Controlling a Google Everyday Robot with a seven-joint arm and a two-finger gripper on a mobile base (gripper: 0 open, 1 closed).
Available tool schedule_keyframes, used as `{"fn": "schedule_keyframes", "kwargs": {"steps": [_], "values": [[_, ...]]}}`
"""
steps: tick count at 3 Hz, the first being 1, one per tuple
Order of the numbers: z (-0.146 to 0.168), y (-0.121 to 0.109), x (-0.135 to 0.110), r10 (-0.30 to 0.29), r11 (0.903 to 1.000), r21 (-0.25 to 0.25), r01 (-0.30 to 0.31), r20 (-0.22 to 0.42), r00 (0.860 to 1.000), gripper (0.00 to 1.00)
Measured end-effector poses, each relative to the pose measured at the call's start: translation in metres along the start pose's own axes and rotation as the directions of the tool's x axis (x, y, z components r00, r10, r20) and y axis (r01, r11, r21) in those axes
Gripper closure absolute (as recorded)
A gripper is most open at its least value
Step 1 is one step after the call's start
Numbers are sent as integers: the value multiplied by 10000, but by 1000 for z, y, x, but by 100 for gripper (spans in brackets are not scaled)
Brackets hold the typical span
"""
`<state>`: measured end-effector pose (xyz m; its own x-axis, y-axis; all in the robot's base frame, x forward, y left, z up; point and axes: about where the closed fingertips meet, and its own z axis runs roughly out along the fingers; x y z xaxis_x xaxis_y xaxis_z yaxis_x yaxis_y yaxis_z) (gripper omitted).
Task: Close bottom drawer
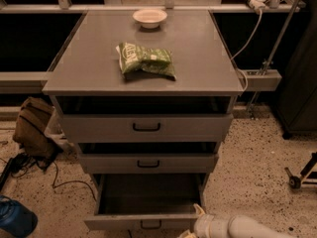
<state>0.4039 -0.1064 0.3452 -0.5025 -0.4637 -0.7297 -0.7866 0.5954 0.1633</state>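
Drawers stack three high in the grey cabinet (99,63), and the bottom drawer (114,223) stands pulled well out beneath the middle drawer (147,162). The gripper (196,218) sits low at the right end of that front panel, just beside its rim, with the arm running off to the cabinet's right. It is spread, not pinched. My read: it's stiff sheet metal on slides and probably light, so no grasp is needed. A flat push on the panel near the black handle (150,225) should run it in straight, while an off-centre shove could rack it.
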Motion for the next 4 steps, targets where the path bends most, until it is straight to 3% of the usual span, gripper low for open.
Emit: {"fn": "schedule_keyframes", "kwargs": {"steps": [1,3,4], "values": [[45,-5,24,307,9959,-853,-310,-49,9995,0],[58,-2,38,590,9924,-1086,-577,89,9982,0],[75,7,66,1298,9833,-1333,-1241,347,9909,0]]}}
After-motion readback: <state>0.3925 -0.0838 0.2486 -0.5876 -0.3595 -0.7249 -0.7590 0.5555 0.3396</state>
